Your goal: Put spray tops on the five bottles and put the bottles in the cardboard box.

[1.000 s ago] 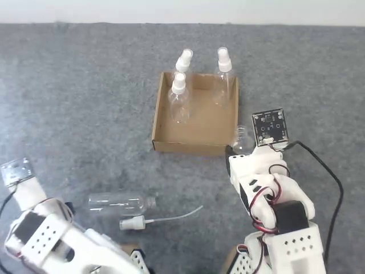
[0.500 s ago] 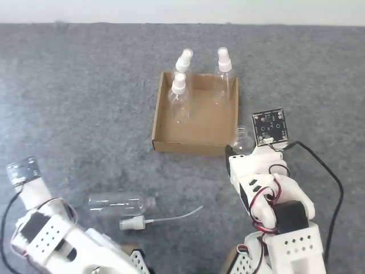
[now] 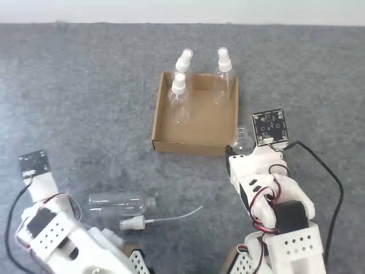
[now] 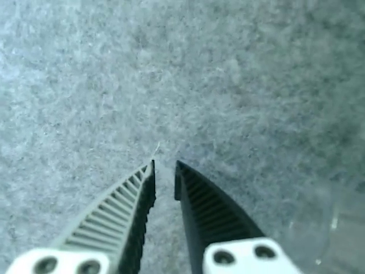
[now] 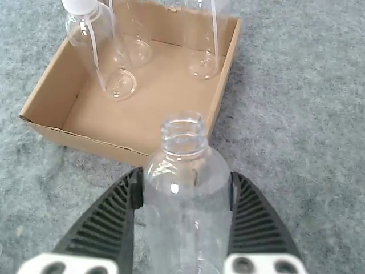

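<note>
The cardboard box (image 3: 161, 117) holds three clear bottles with white spray tops (image 3: 179, 97) (image 3: 185, 60) (image 3: 223, 73). My right gripper (image 3: 242, 149) (image 5: 185, 184) is shut on an upright clear bottle (image 3: 242, 138) (image 5: 183, 188) with a bare neck, just outside the box's near right corner (image 5: 223, 108). Another bare bottle (image 3: 121, 202) lies on its side at the front left, with a loose spray top (image 3: 134, 224) and its thin tube beside it. My left gripper (image 4: 164, 169) hovers over bare carpet to the left of that bottle, its fingers (image 4: 134, 211) nearly together with nothing between them.
Grey carpet (image 3: 85, 103) covers the whole table. A faint clear shape (image 4: 333, 220) sits at the edge of the left wrist view. The right arm's cable (image 3: 328, 171) loops along the right side.
The left gripper has nearly closed, staying almost in place. The right arm and its bottle have not moved.
</note>
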